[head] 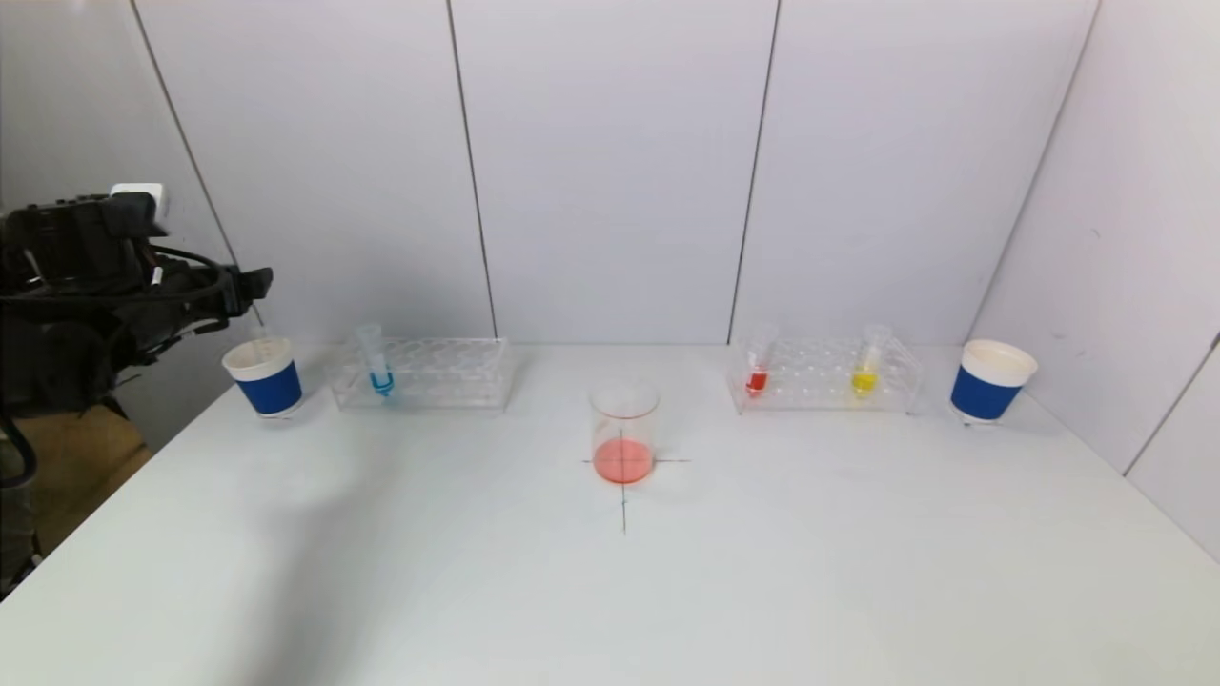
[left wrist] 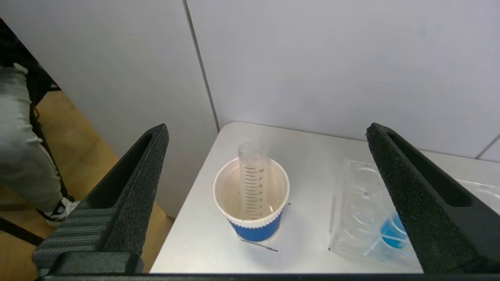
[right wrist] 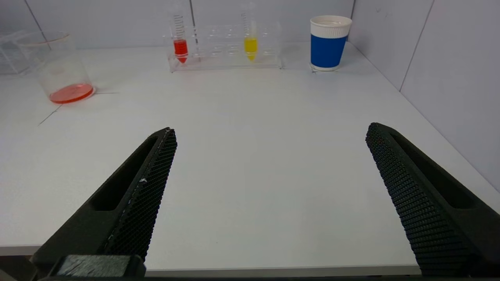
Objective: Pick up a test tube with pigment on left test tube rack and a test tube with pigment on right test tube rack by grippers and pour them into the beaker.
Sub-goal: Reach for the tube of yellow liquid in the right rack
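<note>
A clear beaker [head: 624, 433] with red liquid stands mid-table. The left rack [head: 429, 374] holds a tube with blue pigment [head: 375, 362]. The right rack [head: 824, 376] holds a red tube [head: 759, 367] and a yellow tube [head: 867, 367]. My left gripper [head: 250, 284] is open and empty, held above and in front of the left blue cup [head: 264, 376]. In the left wrist view the gripper [left wrist: 267, 128] looks down on that cup [left wrist: 256, 230], where an empty graduated tube [left wrist: 253, 179] stands. My right gripper [right wrist: 271, 128] is open and empty over the table's front edge, out of the head view.
A second blue cup [head: 991, 381] stands right of the right rack. Grey walls close the back and right side. The table's left edge drops to a wooden floor [left wrist: 78, 132]. A black cross [head: 624, 505] marks the beaker's spot.
</note>
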You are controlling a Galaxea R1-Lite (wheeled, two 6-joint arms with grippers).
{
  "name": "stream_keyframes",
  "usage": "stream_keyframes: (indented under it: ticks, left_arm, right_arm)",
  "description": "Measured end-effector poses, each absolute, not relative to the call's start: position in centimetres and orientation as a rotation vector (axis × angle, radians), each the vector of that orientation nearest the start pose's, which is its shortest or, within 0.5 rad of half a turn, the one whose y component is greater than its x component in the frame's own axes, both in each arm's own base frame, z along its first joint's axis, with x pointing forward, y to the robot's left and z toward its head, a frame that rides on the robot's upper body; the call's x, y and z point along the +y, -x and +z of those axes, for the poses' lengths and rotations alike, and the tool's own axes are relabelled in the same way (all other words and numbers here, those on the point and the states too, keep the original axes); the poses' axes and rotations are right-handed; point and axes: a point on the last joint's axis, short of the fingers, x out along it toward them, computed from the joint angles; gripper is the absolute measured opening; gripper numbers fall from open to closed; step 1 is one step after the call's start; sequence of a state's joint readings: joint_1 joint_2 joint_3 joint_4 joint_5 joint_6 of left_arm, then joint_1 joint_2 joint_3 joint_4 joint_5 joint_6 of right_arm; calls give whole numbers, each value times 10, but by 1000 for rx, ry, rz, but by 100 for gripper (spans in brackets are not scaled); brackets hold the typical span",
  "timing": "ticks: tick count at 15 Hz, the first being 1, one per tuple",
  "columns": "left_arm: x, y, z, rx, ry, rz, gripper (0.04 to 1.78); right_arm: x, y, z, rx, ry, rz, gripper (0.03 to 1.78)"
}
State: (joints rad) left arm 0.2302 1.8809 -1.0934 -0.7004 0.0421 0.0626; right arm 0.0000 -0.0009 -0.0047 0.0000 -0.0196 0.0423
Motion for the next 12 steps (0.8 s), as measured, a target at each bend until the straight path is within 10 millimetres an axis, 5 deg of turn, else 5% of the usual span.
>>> stream_keyframes:
  ticks: [6,12]
  left_arm:
    - [45,-246,249,5,-77,153,176]
    - [6,-142,240,-5,-80,6,176]
  right_arm:
    - [0,23,77,-6,-42,-20,176]
    - [0,23,77,-6,-42,-20,176]
